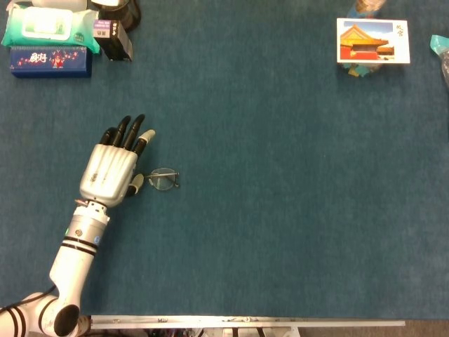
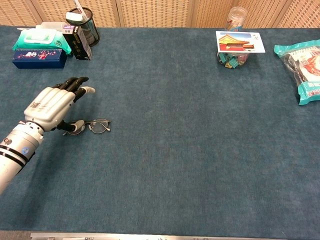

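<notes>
The left hand [image 1: 109,173] hovers low over the left half of the desk [image 1: 280,210], palm down, its fingers [image 1: 126,131] stretched out fairly straight and slightly apart, pointing toward the far edge. It holds nothing; the thumb tip reaches out sideways and lies over, perhaps touching, the near lens of a pair of eyeglasses [image 1: 163,180] (contact is too fine to tell from either view).

The eyeglasses lie flat on the blue cloth of the desk, well in from the left edge and roughly midway between the near and far edges. In the chest view the eyeglasses [image 2: 92,126] show their long axis running left to right, parallel to the near edge, with the two lenses side by side and the frame folded.

At the far left corner sit a pack of wet wipes [image 1: 49,25], a dark blue box [image 1: 50,61], a small black carton [image 1: 114,40] and a dark pen cup [image 2: 89,27]. Toward the far right corner a postcard of a red palace building [image 1: 372,41] rests on top of a clear jar [image 2: 236,20], and a teal snack bag [image 2: 302,67] lies at the right edge.

The right hand is out of sight in both views.
</notes>
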Available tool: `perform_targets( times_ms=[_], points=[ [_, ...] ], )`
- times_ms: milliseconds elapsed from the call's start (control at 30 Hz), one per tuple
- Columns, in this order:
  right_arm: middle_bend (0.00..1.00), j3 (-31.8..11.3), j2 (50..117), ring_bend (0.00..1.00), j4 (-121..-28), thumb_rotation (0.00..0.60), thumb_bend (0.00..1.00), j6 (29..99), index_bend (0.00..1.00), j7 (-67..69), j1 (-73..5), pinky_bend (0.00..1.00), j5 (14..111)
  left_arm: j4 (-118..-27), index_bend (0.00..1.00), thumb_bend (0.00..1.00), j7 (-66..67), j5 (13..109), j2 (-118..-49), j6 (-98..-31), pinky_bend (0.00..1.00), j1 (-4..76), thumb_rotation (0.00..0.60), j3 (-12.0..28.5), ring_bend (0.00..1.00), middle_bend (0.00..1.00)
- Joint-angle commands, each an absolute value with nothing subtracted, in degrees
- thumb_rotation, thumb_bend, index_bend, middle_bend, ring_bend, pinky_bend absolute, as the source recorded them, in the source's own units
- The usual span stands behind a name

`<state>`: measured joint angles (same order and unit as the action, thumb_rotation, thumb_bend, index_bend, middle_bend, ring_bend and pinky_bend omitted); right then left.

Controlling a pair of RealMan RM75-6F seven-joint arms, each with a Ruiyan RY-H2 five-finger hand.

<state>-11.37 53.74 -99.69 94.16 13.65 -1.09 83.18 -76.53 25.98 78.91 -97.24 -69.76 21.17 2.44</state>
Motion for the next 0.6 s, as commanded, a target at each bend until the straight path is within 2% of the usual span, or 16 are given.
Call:
perform_targets(
  times_ms=[33, 200, 367, 600],
  points=[
    [0.22, -11.37, 53.73, 0.16, -99.69, 0.6, 0.05, 94.15, 0.16, 13.65, -1.09, 0.27, 83.2, -75.75, 0.16, 0.27, 25.67, 78.54, -97.55, -69.41, 0.17, 21.18, 0.6, 2.46, 0.04, 0.05],
    [0.22, -11.42, 53.77, 0.16, -99.64, 0.6, 0.05, 94.12, 0.16, 13.62, -1.12, 0.27, 83.12, -75.84, 0.16, 0.27, 24.83, 78.77, -97.22, -70.21, 0.18, 20.96, 0.6, 2.66, 0.04, 0.05],
    [0.22, -11.34, 53.87, 0.16, -99.57, 0.6, 0.05, 93.85, 0.16, 13.41, -1.23, 0.27, 83.12, -79.89, 0.16, 0.27, 25.15, 81.29, -94.4, -73.93, 0.18, 20.21, 0.6, 2.62, 0.04, 0.05],
    [0.22, -10.76, 54.66, 0.16, -99.45, 0.6, 0.05, 93.41, 0.16, 11.87, -1.66, 0.27, 84.18, -93.85, 0.16, 0.27, 25.89, 85.37, -82.59, -82.09, 0.18, 16.64, 0.6, 2.08, 0.04, 0.05]
  ],
)
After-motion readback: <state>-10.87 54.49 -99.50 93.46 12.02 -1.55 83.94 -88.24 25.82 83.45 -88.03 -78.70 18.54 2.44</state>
